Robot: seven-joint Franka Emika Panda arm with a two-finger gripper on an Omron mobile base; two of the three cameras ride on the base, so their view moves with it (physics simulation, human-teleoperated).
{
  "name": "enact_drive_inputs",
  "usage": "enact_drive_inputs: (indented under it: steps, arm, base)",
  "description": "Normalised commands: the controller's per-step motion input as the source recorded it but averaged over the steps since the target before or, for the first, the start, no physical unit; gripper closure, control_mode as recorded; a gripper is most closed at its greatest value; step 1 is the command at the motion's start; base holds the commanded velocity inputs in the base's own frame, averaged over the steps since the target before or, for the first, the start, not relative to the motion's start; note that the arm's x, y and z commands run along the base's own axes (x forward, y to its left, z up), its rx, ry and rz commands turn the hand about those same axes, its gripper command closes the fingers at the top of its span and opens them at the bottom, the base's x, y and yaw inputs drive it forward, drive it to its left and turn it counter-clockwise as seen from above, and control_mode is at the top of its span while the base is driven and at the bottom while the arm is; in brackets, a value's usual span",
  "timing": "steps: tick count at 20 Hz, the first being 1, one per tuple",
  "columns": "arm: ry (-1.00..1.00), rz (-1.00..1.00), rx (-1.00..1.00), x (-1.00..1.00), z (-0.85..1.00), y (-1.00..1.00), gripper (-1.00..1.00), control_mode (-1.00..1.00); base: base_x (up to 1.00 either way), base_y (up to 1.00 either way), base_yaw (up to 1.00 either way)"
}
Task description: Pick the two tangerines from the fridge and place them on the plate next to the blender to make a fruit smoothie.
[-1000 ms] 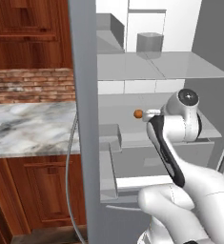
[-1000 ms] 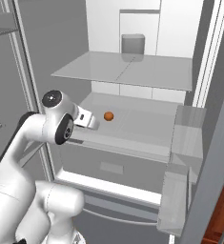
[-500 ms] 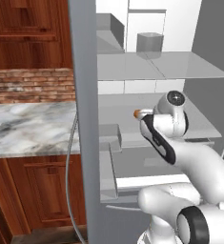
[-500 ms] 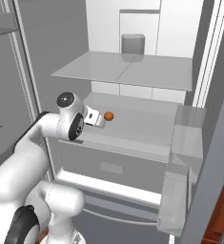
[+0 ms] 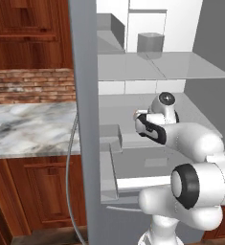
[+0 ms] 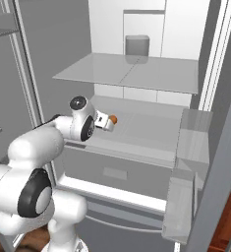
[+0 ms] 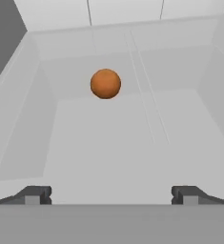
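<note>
Since a second ago our arm has reached deeper into the fridge [image 6: 151, 74], so we see the gripper [image 7: 108, 193] nearer one tangerine [image 7: 105, 84]. It lies on the shelf ahead of our two wide-spread fingers [image 7: 35, 194], untouched, slightly left of centre between them.

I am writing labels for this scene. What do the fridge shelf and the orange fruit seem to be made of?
The shelf looks like clear, smooth glass: the back wall shows through it. The tangerine looks like matte orange peel, plain and without shine, though the rendering shows no texture.
</note>
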Motion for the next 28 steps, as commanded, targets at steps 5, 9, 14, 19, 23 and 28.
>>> enact_drive_inputs:
  steps: [5,9,14,19,23,28]
  arm:
    - [0.03,0.00,0.01,0.29,-0.01,-0.16,-1.00,-1.00]
    - [0.05,0.00,0.00,0.25,-0.04,-0.01,-1.00,-1.00]
    - [0.04,0.00,0.00,0.45,-0.26,0.00,-1.00,-1.00]
    - [0.07,0.00,0.00,0.54,-0.18,0.00,-1.00,-1.00]
    - [0.06,0.00,0.00,0.50,-0.17,0.00,-1.00,-1.00]
    - [0.06,0.00,0.00,0.40,-0.27,0.00,-1.00,-1.00]
  base:
    - [0.00,0.00,0.00]
    - [0.00,0.00,0.00]
    - [0.00,0.00,0.00]
    - [0.00,0.00,0.00]
    - [0.00,0.00,0.00]
    - [0.00,0.00,0.00]
